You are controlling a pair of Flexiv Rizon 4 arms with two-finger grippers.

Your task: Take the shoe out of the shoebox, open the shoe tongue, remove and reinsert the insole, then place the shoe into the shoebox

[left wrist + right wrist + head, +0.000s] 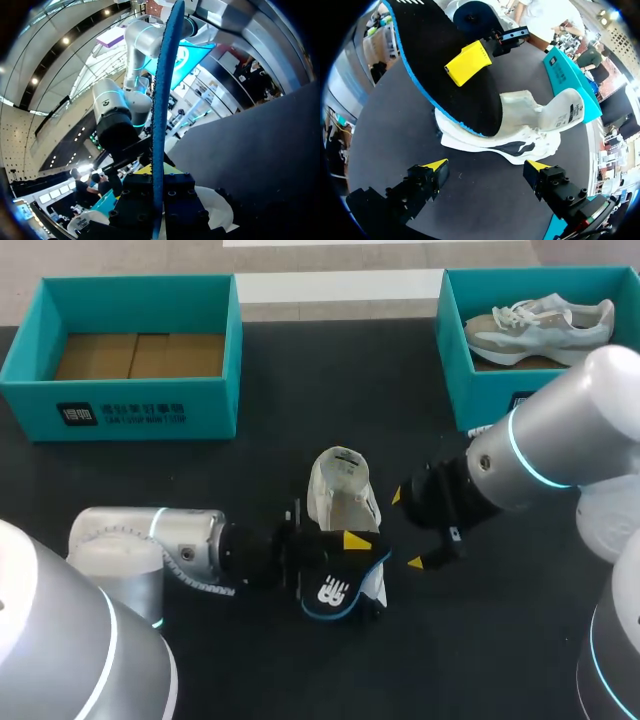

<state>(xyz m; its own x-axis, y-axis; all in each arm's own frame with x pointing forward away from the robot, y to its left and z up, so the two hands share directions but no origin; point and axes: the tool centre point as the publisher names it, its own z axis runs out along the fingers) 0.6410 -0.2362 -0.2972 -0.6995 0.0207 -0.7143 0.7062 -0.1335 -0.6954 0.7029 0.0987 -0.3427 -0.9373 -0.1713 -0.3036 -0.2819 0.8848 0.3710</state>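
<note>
The table (pixel 250 470) is black. At its far side stand two blue boxes. The left box (pixel 120 405) has only brown card in it. The right box (pixel 455 350) has a second shoe (pixel 540 325) in it.

The shoe (pixel 335 485) for this job is out on the table, in the middle, with its mouth wide open. The insole (pixel 335 595) is black with a blue edge. It is out of the shoe, just on the near side of it. One end of it touches the shoe near the mouth. I cannot tell if that end is inside.

The left gripper (pixel 159 172) has its two fingers pressed together on the insole, one on each flat side. The right gripper (pixel 486 165) is just to the right of the shoe. Its fingers are wide apart and hold nothing.

I think the insole is light, thin and bendy, so it may flop or fold. It is best held by its flat sides, near one end. The shoe looks soft and light and may slide or tip when pushed. The free gripper could hold it by the heel or side wall.
</note>
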